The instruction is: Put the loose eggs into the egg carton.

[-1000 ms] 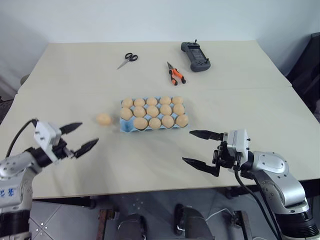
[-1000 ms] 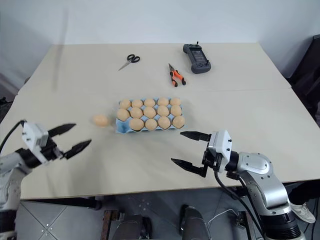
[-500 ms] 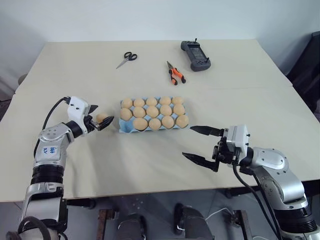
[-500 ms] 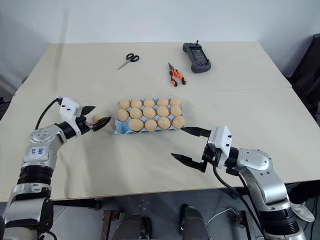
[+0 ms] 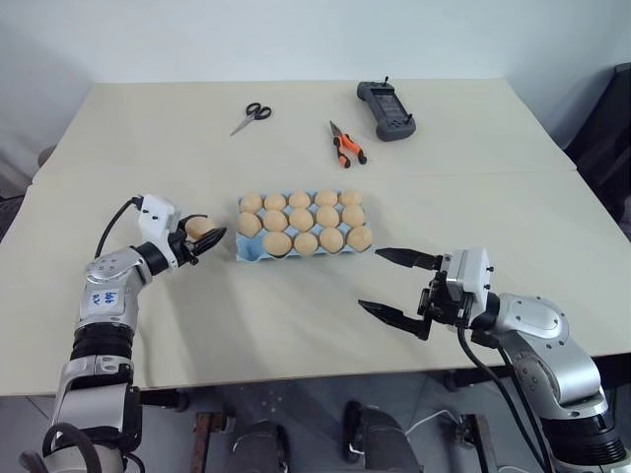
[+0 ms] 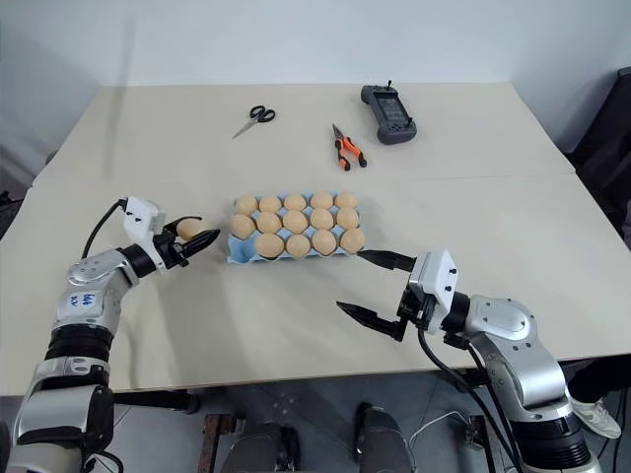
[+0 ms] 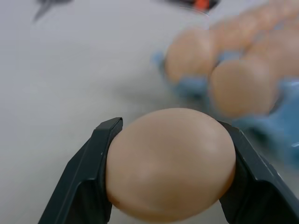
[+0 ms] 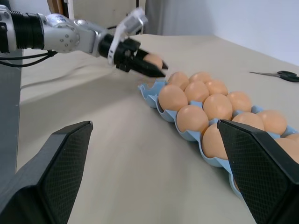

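The pale bench (image 5: 296,325) carries everything. At its middle lies the light blue egg carton (image 5: 248,250), fourteen of its cups filled with tan eggs; the cup at its near corner on the robot's left is bare. Toward the far edge lie a dark handheld controller (image 5: 385,110), orange-handled pliers (image 5: 345,146) and black-handled scissors (image 5: 251,117), all well apart from the carton.

The right claw (image 5: 397,286) hangs near the bench's front edge on the robot's right, released, its two black fingers spread wide with nothing between them.

The left claw (image 5: 206,236) is just beside the carton's left end, clenched on one loose egg (image 7: 170,163), a finger pressing each side of it. That egg is lifted off the bench, close to the bare corner cup.
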Controlling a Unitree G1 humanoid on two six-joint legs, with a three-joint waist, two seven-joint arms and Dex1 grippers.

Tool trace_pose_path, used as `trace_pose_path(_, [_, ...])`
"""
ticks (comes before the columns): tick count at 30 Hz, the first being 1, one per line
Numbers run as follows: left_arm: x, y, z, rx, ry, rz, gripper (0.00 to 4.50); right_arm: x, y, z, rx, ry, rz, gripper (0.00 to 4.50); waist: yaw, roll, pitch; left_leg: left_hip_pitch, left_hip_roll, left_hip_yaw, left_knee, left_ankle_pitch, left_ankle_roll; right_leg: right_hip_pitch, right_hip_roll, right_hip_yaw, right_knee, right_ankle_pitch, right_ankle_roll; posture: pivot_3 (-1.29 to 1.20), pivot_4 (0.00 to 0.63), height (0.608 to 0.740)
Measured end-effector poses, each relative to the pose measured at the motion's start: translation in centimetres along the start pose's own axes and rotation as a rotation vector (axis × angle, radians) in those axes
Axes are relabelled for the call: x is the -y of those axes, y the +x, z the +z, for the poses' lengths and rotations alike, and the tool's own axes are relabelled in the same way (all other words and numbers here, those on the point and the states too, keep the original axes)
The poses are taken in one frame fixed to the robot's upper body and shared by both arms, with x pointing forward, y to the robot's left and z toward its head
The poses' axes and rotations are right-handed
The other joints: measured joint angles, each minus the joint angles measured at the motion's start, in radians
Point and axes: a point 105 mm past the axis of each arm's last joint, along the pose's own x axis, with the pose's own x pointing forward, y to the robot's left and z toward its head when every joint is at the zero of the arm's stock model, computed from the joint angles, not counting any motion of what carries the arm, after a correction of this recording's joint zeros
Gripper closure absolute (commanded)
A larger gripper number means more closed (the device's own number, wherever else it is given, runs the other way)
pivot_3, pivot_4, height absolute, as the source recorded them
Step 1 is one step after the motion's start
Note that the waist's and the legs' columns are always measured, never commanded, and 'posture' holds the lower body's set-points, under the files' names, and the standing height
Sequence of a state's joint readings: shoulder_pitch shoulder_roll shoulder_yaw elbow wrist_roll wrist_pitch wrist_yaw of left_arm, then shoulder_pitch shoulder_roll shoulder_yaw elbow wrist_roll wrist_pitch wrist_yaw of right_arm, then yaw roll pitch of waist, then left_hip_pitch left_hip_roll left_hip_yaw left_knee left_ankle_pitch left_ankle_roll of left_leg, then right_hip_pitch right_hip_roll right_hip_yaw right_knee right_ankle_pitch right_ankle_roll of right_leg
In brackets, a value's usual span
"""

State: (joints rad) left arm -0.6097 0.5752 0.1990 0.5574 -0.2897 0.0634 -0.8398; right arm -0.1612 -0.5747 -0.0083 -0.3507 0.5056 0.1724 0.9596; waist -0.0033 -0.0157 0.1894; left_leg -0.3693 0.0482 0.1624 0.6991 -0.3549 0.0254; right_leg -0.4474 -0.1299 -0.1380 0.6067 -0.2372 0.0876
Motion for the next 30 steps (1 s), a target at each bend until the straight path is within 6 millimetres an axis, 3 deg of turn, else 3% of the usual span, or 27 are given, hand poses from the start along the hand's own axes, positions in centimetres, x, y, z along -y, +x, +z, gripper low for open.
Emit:
trace_pose_path(4, [2.1, 0.2, 1.2, 0.0, 0.082, -0.134, 2.1, 0.0, 0.0, 0.0, 0.0, 0.001, -0.001, 0.0, 0.0, 0.0, 0.0, 0.0, -0.001, 0.0, 0.0, 0.0, 0.0, 0.0, 0.0, 0.0, 0.0, 0.0, 0.0, 0.0, 0.15, 0.74])
trace_pose_path(10, [5.6, 2.1, 0.0, -0.053, 0.098, -0.286, 2.1, 0.0, 0.4, 0.2, 0.019, 0.0, -0.003, 0.0, 0.002, 0.0, 0.0, 0.0, -0.001, 0.0, 0.001, 0.001, 0.001, 0.0, 0.0, 0.001, 0.0, 0.0, 0.0, 0.0, 0.15, 0.74])
trace_pose_path(12, [6.0, 2.4, -0.3, -0.069, 0.104, -0.309, 1.39, 0.0, 0.5, 0.1, 0.021, 0.001, -0.006, 0.0, 0.001, 0.0, 0.0, 0.0, -0.001, 0.0, 0.001, 0.001, 0.001, 0.0, 0.0, 0.001, 0.0, 0.0, 0.0, 0.0, 0.15, 0.74])
trace_pose_path(17, [5.5, 2.6, 0.0, -0.073, 0.122, -0.292, 0.03, 0.0, 0.5, 0.2, 0.025, 0.002, -0.011, 0.0, -0.001, 0.0, 0.0, 0.0, -0.001, 0.0, 0.001, 0.001, 0.001, 0.0, 0.001, 0.001, 0.0, 0.0, 0.0, 0.0, 0.15, 0.74])
trace_pose_path(25, [4.4, 0.4, 0.1, -0.092, 0.145, -0.274, 0.03, -0.1, 0.5, 0.1, 0.026, 0.008, -0.01, 0.0, 0.0, 0.0, 0.0, 0.0, 0.0, 0.0, 0.001, 0.001, 0.001, 0.0, 0.0, 0.001, 0.0, 0.0, 0.0, 0.0, 0.15, 0.74])
trace_pose_path(30, [4.0, -2.3, 0.9, -0.07, 0.156, -0.268, 0.03, -0.3, 0.6, 0.0, 0.026, 0.012, 0.0, 0.0, -0.003, 0.0, 0.0, 0.0, 0.002, 0.0, 0.001, 0.0, 0.001, 0.0, 0.0, 0.001, 0.0, 0.0, 0.0, 0.0, 0.15, 0.74])
